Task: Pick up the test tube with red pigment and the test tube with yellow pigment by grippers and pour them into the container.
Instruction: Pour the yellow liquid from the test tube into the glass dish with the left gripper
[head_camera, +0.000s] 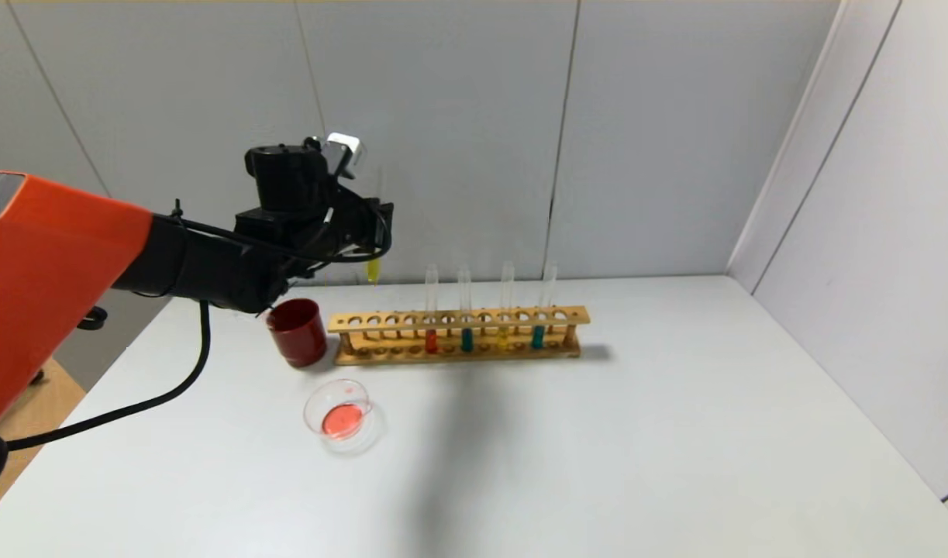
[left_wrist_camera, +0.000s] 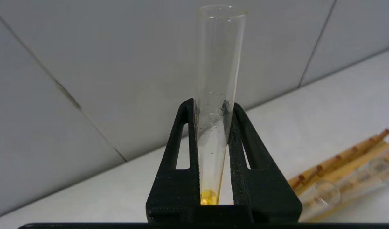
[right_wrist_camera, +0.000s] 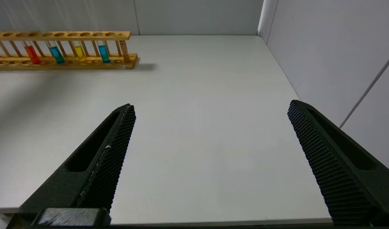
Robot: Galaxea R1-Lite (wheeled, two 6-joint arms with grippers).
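white table (head_camera: 598,434) boxed in by grey panel walls, w/ a wooden rack (head_camera: 458,335) standing toward the back of it. everything else is placed off that rack.

left gripper (head_camera: 369,225) is up in the air, above & just past the rack's left end, fingers (left_wrist_camera: 181,140) clamped tight on the test tube with yellow pigment (left_wrist_camera: 218,95). tube hangs roughly upright, open end up, a bit of yellow liquid at the rounded bottom (head_camera: 373,270), well clear of the rack top.

in the rack: four tubes upright from just left of the middle rightward. from the left, the test tube with red pigment (head_camera: 431,339), a teal tube (head_camera: 467,339), another yellow tube (head_camera: 504,335), a second teal tube (head_camera: 537,336). the rack's four leftmost holes are vacant.

dark red cup (head_camera: 297,332) sits just beside the rack's left end, apart from it. the container (head_camera: 340,415) is in front of the rack's left end, nearer the robot, w/ a puddle of red-pink liquid in it.

right gripper (right_wrist_camera: 210,159) is high over the table, well off to the rack's right & nearer the robot, fingers (right_wrist_camera: 118,140) spread wide, nothing between them. it's out of the head view.
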